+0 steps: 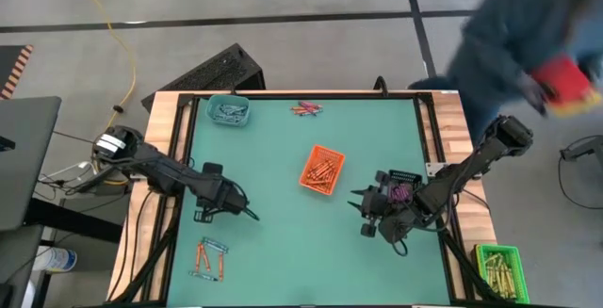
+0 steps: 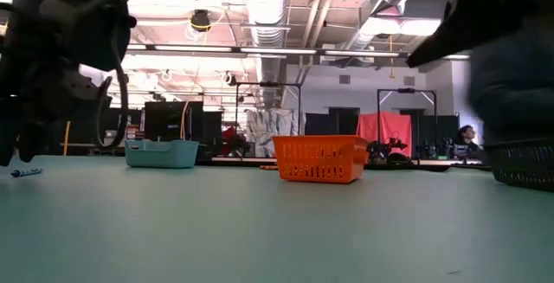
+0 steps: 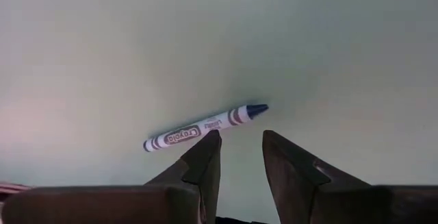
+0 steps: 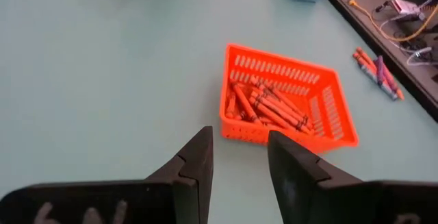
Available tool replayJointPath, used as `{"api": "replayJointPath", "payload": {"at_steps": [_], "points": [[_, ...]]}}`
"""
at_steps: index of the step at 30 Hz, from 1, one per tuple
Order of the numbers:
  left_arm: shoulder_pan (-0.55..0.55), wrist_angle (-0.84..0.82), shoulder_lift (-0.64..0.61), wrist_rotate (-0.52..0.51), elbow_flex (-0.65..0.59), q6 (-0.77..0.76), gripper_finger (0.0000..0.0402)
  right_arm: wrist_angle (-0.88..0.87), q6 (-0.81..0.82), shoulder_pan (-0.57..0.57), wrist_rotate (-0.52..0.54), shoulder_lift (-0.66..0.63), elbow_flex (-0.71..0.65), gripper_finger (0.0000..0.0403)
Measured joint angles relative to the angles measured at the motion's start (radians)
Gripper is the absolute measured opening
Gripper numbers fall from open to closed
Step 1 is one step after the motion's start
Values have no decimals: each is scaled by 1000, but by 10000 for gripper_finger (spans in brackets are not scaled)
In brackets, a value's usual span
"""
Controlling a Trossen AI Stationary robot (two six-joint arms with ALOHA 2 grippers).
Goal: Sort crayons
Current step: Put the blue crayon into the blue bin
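The left hand (image 3: pixel 236 159) is positioned low over the green tabletop (image 1: pixel 283 214), fingers parted with nothing between them. A blue crayon (image 3: pixel 205 127) lies flat just beyond the fingertips; its wrapper is marked "Crayola". The right hand (image 4: pixel 239 152) is likewise open and empty, pointed at the orange tray (image 4: pixel 328 111), in which orange-red crayons (image 4: pixel 267 107) are collected. Further crayons (image 1: pixel 209 258) lie loose at the tabletop's near left, and others (image 1: pixel 306 109) at its far edge.
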Motion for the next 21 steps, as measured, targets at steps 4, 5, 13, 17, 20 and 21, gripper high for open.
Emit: {"api": "replayJointPath", "payload": {"at_steps": [4,5,13,17,20,21], "points": [[28,1,0,3,-1,39,96,8,31,1,-2,0,-29,133],[34,0,0,-5,-1,49,96,13,31,1,-2,0,-32,133],[69,4,40,6,-1,86,96,52,31,1,-12,0,-66,133],[68,6,66,16,-1,94,96,72,31,1,-16,0,-76,133],[68,6,89,36,-1,103,96,77,31,1,-16,0,-76,133],[68,6,97,30,-1,102,96,77,31,1,-17,0,-76,133]]}}
